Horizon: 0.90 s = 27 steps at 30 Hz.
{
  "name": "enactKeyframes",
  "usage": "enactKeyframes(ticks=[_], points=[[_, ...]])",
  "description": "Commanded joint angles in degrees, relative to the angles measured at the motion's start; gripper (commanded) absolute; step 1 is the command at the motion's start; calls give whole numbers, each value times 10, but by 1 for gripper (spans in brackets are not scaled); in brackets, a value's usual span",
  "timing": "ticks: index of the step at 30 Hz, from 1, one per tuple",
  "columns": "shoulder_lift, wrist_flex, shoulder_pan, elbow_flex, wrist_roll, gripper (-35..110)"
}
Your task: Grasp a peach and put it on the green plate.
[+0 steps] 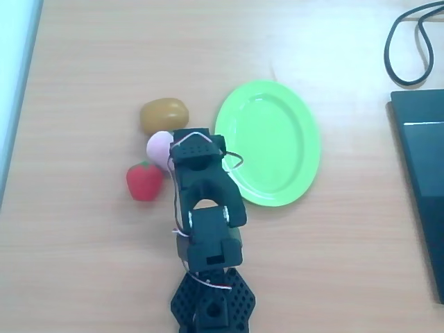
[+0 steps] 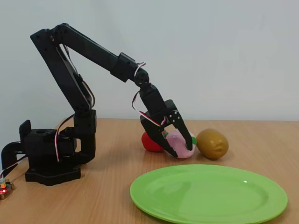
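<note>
The pale pink peach (image 1: pixel 158 146) (image 2: pixel 178 142) rests on the wooden table just left of the green plate (image 1: pixel 270 142) (image 2: pixel 210 193) in the overhead view. My black gripper (image 2: pixel 181 150) reaches down over it, one finger on each side, not yet closed on the fruit. From above, the wrist covers only the right part of the peach and most of it shows. The plate is bare.
A red strawberry (image 1: pixel 144 181) (image 2: pixel 150 142) and a brown-yellow oval fruit (image 1: pixel 164 115) (image 2: pixel 212 143) lie close beside the peach. The arm's base (image 1: pixel 211 298) (image 2: pixel 51 158) stands at the near table edge. A black cable (image 1: pixel 409 41) and a dark flat device (image 1: pixel 423 173) lie at the right.
</note>
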Motion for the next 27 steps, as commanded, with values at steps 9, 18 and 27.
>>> enactKeyframes(ticks=[9,18,27], points=[[22,7,-21,-8,-20,28],[83,8,-92,18,-105,39],[62,8,-119,18,-159,43]])
